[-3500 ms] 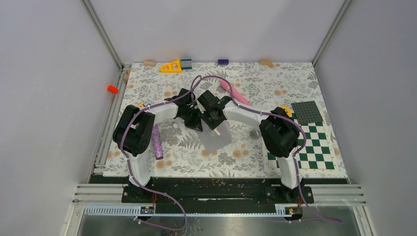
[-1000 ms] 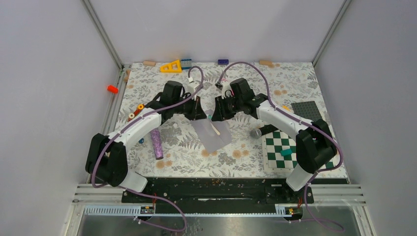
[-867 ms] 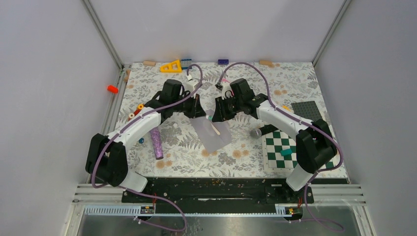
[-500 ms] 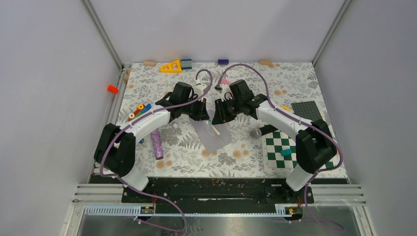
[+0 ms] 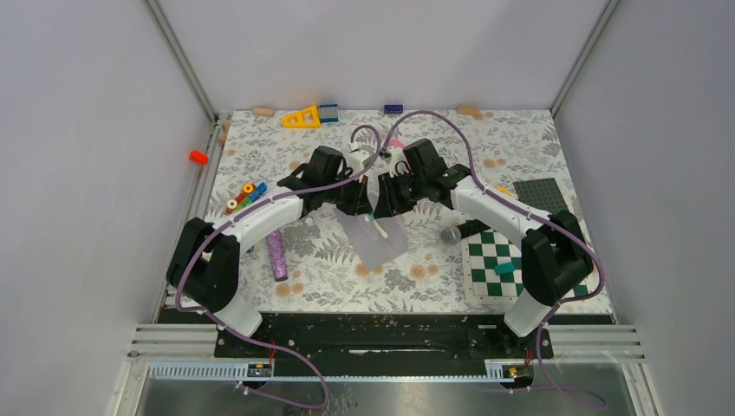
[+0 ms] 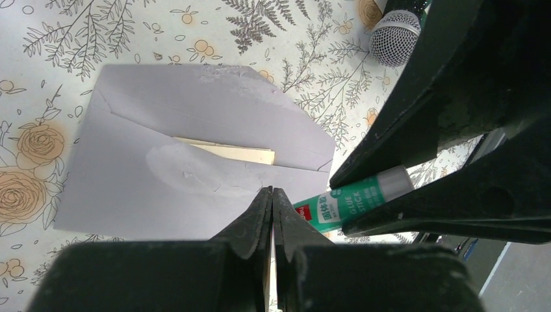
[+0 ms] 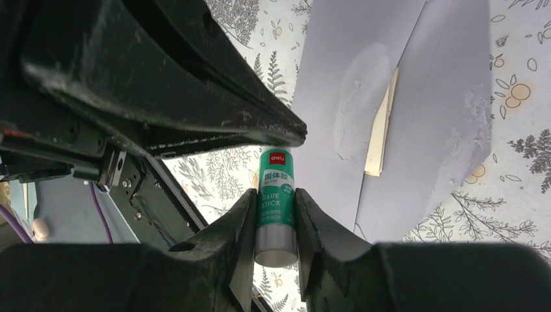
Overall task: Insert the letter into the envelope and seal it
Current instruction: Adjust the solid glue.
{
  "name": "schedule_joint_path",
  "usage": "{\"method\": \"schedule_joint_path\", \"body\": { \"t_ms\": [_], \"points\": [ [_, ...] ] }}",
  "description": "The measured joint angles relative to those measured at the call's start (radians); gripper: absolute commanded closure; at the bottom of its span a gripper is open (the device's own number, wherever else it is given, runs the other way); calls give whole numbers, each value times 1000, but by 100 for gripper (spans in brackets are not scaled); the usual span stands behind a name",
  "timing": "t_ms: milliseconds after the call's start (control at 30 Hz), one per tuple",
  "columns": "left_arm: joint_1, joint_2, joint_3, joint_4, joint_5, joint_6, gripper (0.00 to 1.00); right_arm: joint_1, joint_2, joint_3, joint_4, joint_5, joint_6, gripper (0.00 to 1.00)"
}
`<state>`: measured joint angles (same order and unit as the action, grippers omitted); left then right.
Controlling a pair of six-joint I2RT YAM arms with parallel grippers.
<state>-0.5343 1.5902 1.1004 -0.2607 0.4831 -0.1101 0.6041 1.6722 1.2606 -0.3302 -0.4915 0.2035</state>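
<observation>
- Plainly, the glue stick (image 7: 275,170), pinched in the right gripper (image 7: 274,198), could drag the loose envelope (image 6: 162,130) askew, or smear the letter (image 6: 227,151) peeking at its mouth.
- The left gripper (image 6: 271,193), fingers pressed together and empty, hung at the envelope's 12 o'clock end.
- The envelope lay flat mid-way across the table (image 5: 520,139), pale grey, flap open toward 3 o'clock, glue-stained.

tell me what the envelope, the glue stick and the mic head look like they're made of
The envelope looks like matte pale lavender paper, judging by its sharp folds and the rough, scuffed patches on it. The glue stick is probably a smooth plastic tube, with a glossy green printed label and a grey end. The microphone head looks like woven metal mesh, silvery with a fine grid.
</observation>
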Motion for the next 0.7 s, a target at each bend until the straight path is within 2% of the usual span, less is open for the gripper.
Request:
{"method": "schedule_joint_path", "body": {
  "t_ms": [300,533,700],
  "points": [
    [10,-15,-3,6,-9,-7,100,0,9,37,-20,39,-11,100],
    [224,46,-3,4,-19,-142,100,6,83,126,-49,167,-76,100],
    [246,180,-17,-16,-21,-209,100,33,203,238,-83,265,-105,100]
  ]
}}
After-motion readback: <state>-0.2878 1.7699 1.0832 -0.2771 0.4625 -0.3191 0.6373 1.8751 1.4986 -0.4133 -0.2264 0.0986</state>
